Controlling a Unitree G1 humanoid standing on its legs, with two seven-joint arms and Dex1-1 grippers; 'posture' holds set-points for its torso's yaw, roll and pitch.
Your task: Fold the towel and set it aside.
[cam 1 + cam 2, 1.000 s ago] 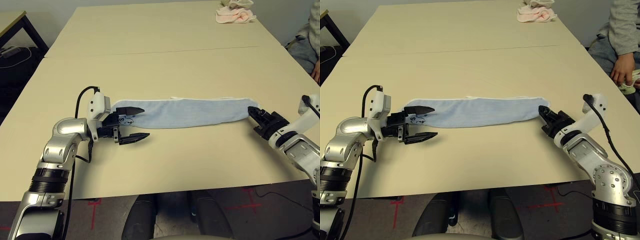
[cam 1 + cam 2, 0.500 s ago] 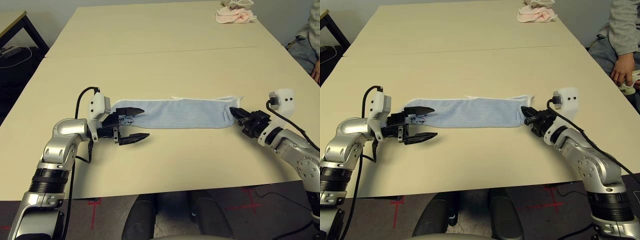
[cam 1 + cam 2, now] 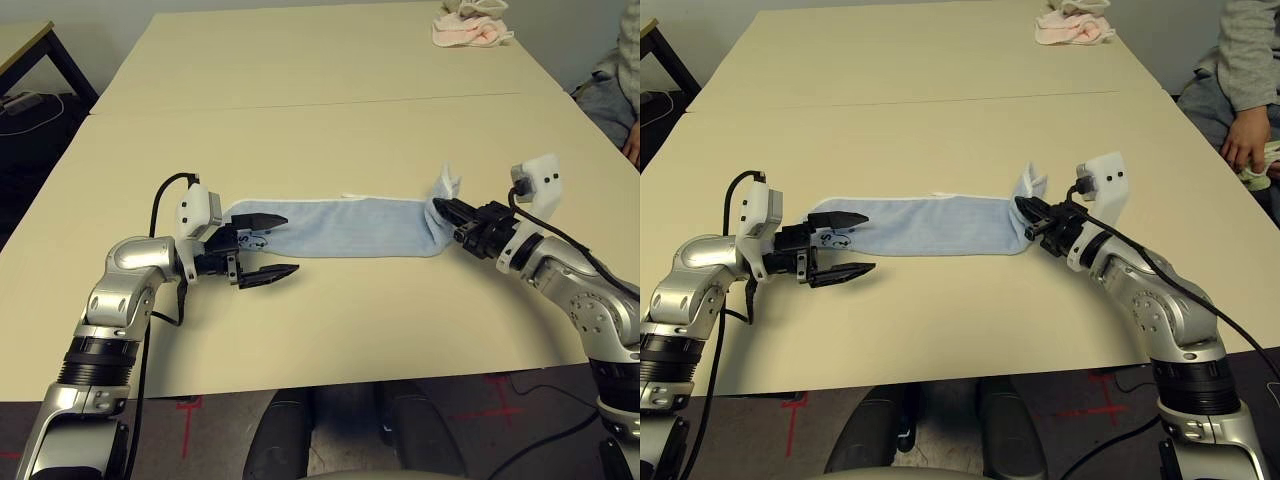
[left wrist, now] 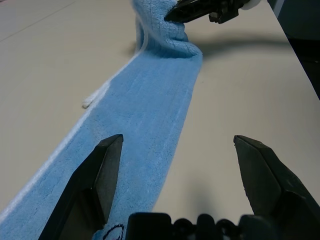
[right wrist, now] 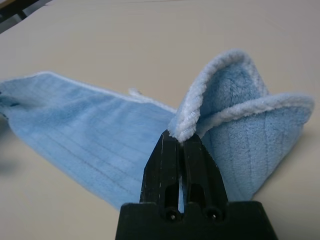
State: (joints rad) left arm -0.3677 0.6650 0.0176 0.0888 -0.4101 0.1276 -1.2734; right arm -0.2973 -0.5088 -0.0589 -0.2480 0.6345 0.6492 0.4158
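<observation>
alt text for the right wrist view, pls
The right gripper is shut on the lifted, curled end of the towel, whose remaining length lies flat across the beige table.

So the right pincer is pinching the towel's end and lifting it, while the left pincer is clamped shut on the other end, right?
Not quite. The right pincer is indeed shut on the raised end of the towel, but the left pincer is not clamped on anything: the left wrist view shows its two fingers spread wide, one over the towel's other end and one over the bare table.
</observation>
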